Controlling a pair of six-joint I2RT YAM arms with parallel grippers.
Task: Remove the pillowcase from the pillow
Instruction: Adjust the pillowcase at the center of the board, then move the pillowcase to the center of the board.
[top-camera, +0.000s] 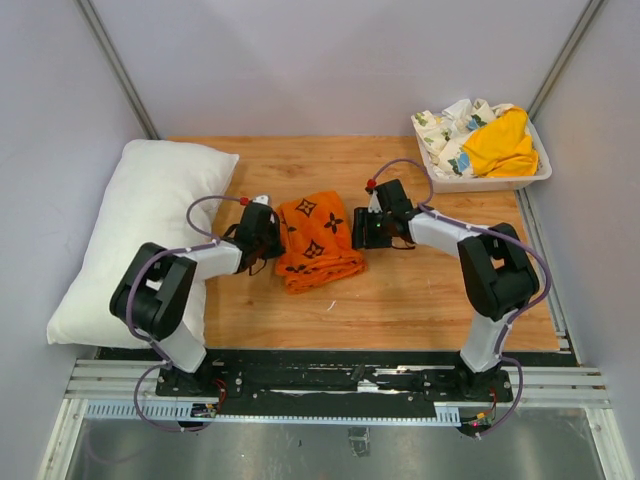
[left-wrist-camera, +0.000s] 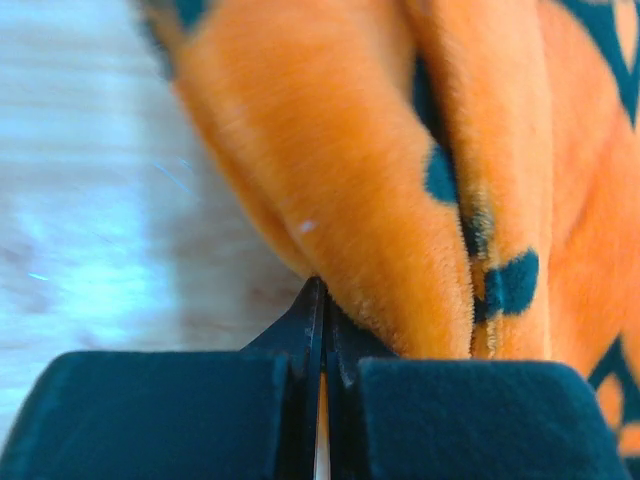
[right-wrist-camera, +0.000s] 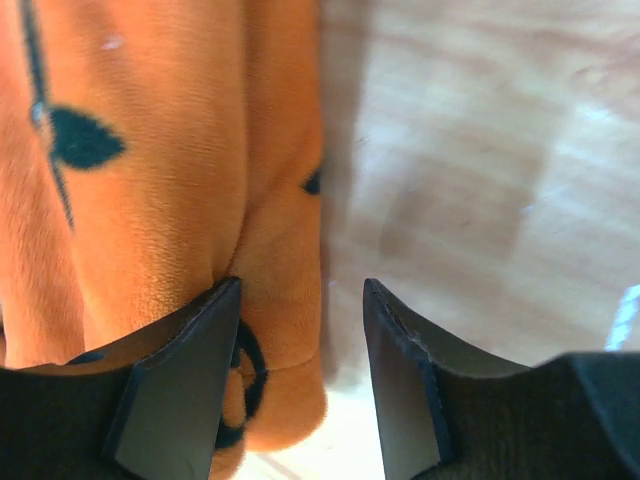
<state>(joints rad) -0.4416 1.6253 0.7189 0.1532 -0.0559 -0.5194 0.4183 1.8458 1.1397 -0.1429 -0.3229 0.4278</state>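
Already bare, the pillow (top-camera: 140, 235) lies along the left side of the top view, white and plump, overlapping the left edge of the wooden table (top-camera: 430, 290). The pillowcase (top-camera: 318, 240) sits well apart from it at the centre of the frame, a folded orange cloth with black motifs, resting on the wood. You appear to be at the very end of the task: the case looks fully off, and what is left is straightening the folded cloth.

Your left gripper (top-camera: 272, 238) meets the cloth's left edge. Its wrist view shows the jaws pressed together with a thin orange sliver caught between them, so it is clamped on the pillowcase. Your right gripper (top-camera: 362, 230) stands at the cloth's right edge. Its wrist view shows the jaws parted, with bare wood in the gap and a fold of orange fabric lying against the inner face of the finger at lower left of that frame. It grips nothing that can be seen.

The next move, as far as can be judged, calls for parting the left jaws so the fabric drops free. The right jaws then need to close on the cloth again without dragging it toward the pillow. Watch the plush pile, which may cling to the left pads. A bin (top-camera: 490, 183) holding other cloths sits at upper right, close behind the right arm.
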